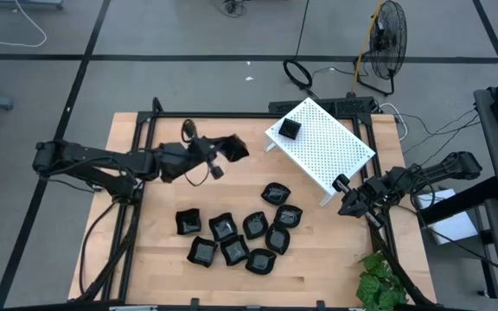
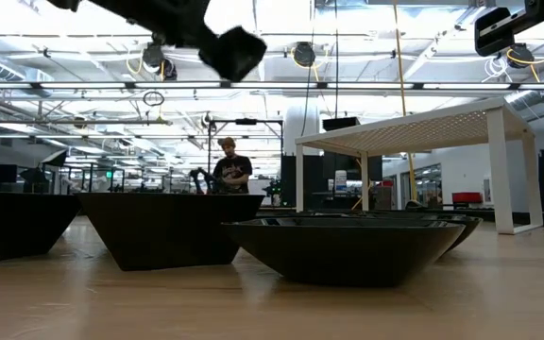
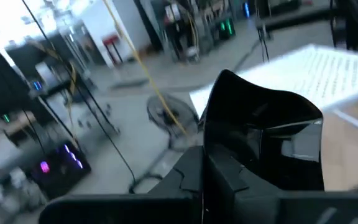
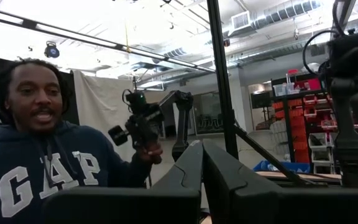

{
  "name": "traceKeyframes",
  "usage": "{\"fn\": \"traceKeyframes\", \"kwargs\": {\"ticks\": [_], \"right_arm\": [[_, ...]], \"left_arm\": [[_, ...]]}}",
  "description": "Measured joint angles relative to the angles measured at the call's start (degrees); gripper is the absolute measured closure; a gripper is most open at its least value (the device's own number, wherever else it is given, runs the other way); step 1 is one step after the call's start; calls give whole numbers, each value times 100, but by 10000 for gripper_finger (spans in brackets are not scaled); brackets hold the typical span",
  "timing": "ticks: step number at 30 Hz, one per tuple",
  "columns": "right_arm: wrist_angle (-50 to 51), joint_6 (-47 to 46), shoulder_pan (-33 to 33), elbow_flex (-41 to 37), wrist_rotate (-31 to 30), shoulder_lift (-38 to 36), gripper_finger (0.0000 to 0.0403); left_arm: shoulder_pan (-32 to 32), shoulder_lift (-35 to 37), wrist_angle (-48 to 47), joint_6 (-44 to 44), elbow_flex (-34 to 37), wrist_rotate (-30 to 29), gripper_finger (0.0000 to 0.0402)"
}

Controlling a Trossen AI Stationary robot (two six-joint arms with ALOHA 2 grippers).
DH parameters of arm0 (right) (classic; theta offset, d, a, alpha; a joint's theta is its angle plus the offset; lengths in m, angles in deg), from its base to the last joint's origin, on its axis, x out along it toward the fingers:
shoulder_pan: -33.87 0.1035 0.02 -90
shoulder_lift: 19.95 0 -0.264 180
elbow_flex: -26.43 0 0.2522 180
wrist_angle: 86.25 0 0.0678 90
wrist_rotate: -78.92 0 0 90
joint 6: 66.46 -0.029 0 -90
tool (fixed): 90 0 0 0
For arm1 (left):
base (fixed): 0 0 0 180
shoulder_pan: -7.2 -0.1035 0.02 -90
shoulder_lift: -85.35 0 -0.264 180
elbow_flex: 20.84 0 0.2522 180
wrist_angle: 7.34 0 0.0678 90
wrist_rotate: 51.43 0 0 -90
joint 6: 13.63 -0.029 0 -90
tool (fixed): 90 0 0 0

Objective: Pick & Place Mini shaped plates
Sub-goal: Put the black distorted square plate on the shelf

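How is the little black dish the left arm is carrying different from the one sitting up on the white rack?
The carried dish is clamped in the left gripper and hangs in the air, above the table; the rack dish rests free on top of the white rack, near its far corner. The carried one is tipped on edge in the jaws; the rack one sits flat. Both are small, glossy and black.

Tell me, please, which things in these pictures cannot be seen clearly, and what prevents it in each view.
- Shape of the plate held by the left gripper: blurred in the low view, too small in the high view.
- Plate on the white rack: too small in the high view; only a dark shape above the rack top in the low view.
- Count of the plates on the table: near ones hide those behind in the low view.
- Table: unseen in the right wrist view, beyond the shut right gripper.
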Motion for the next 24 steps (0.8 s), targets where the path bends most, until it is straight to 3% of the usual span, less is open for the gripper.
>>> {"fn": "traceKeyframes", "kwargs": {"ticks": [7, 17, 24], "right_arm": [[-479, 849, -1, -2, -320, -4, 403], [-556, 1511, 0, -2, -157, 11, 403], [-527, 1360, 0, -2, -143, 33, 403]], "left_arm": [[56, -2, 541, -608, 0, 6, 395], [229, -7, 520, -1099, 0, 10, 395], [308, -7, 298, -1621, 2, 10, 397]]}}
